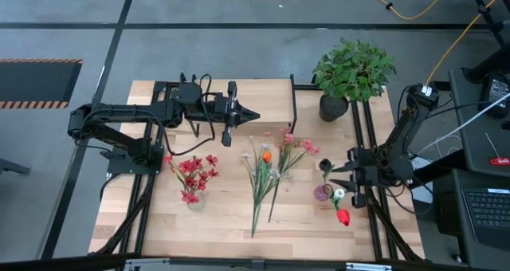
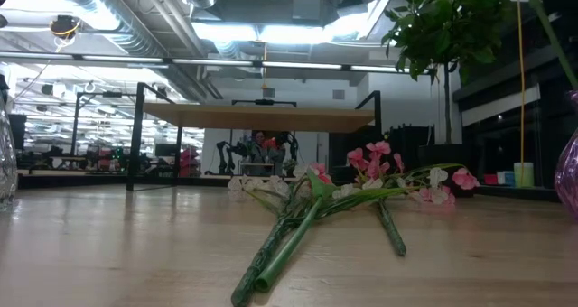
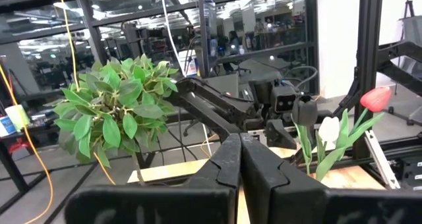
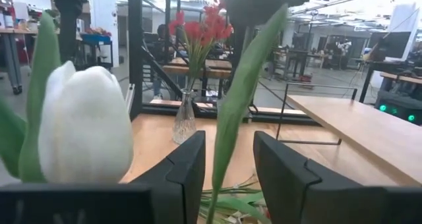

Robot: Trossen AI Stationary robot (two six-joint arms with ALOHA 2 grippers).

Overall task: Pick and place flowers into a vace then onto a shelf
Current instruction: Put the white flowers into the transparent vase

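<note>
Loose flowers (image 1: 267,175) lying in a crossed heap mid-surface (image 1: 231,215), still to be vased. Tulips (image 1: 341,211) standing in the purple vase (image 1: 323,193) at the right. Right end effector (image 1: 344,182) just beside them, fingers (image 4: 283,174) spread around a green leaf, about to close. Next: close without snagging, then fetch another stem. Left end effector (image 1: 253,114) pressed together, empty, above the shelf (image 1: 263,104). Red bunch in a clear vase (image 1: 194,198) at left. Vase mouth hidden; stem seating hard to judge.
</note>
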